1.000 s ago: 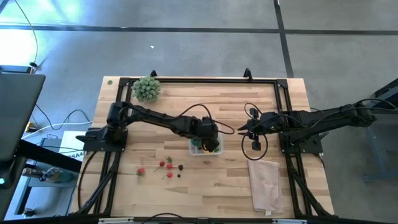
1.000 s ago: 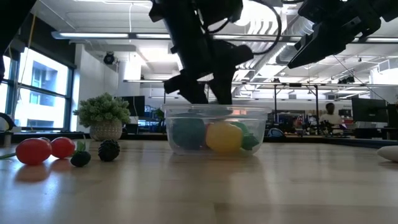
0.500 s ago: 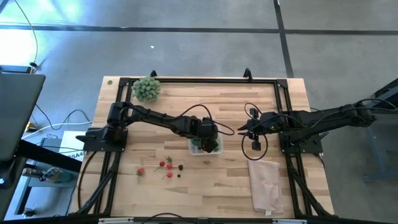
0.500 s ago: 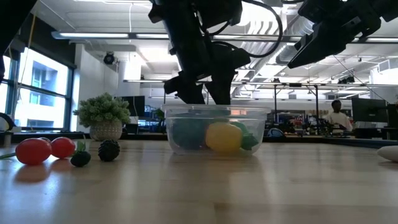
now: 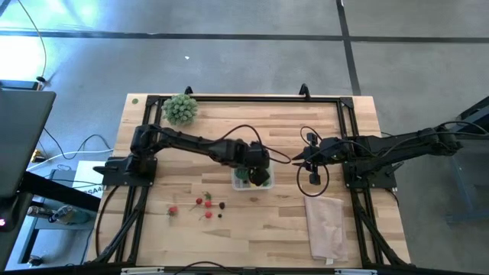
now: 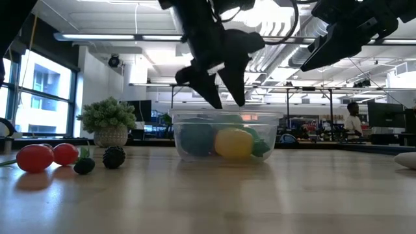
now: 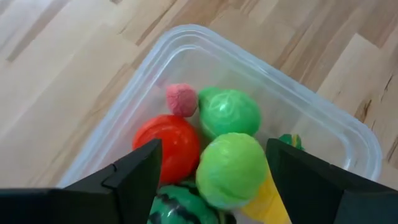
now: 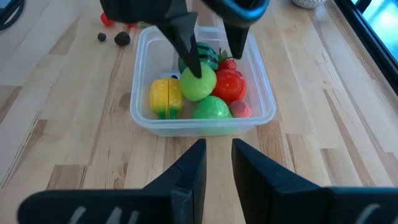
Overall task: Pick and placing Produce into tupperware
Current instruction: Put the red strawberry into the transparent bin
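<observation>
The clear tupperware (image 5: pixel 251 179) stands mid-table and holds a red tomato (image 7: pixel 168 146), two green balls (image 7: pixel 230 169), a pink piece (image 7: pixel 181 99), a striped green ball (image 8: pixel 204 51) and a yellow piece (image 8: pixel 165 96). My left gripper (image 6: pixel 227 103) hangs open just above its rim, one finger on each side of the upper green ball and touching nothing. More produce lies on the wood toward the near-left: red pieces (image 6: pixel 36 158) and dark berries (image 6: pixel 114 156). My right gripper (image 8: pixel 219 165) waits to the container's right, above the table, its fingers slightly apart.
A bushy pale-green plant (image 5: pixel 180 108) stands at the far-left corner. A folded beige cloth (image 5: pixel 327 225) lies near the right front edge. Loose black cables hang by both wrists. A person (image 6: pixel 353 118) stands in the room far behind the table.
My left gripper has risen a little, so that its fingertips now stand above the tupperware's rim instead of level with it, and it has stayed open. The produce in the container has kept its place.
</observation>
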Robot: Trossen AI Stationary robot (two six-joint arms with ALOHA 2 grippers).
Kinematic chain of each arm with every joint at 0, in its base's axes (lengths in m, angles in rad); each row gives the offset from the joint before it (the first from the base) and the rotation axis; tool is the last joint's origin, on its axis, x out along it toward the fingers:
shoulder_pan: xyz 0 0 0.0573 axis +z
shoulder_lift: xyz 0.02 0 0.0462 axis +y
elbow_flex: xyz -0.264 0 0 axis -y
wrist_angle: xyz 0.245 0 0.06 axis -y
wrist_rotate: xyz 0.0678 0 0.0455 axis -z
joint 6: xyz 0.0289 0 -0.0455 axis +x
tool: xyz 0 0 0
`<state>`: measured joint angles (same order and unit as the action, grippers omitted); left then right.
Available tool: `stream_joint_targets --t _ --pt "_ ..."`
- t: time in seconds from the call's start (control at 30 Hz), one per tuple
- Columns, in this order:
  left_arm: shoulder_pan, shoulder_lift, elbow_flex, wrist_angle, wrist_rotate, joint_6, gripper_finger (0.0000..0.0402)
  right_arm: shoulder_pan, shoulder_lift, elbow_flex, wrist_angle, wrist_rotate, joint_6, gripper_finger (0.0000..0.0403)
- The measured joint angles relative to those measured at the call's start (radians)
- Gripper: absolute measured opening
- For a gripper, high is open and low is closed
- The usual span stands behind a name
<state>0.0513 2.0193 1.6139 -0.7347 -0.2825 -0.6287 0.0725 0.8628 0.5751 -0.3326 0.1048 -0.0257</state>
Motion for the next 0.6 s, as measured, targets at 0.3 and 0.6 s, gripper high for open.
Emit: stream_joint_targets --t 0.3,0.6 --pt "0.001 -0.007 0.168 -0.317 0.04 -0.136 0.0279 0.0 0.0 0.0 0.0 0.0 0.0 0.0067" --pt "-0.025 -0.008 0.329 -0.801 0.356 -0.703 0.028 0.0 0.0 0.0 0.0 0.0 0.0 0.0067"
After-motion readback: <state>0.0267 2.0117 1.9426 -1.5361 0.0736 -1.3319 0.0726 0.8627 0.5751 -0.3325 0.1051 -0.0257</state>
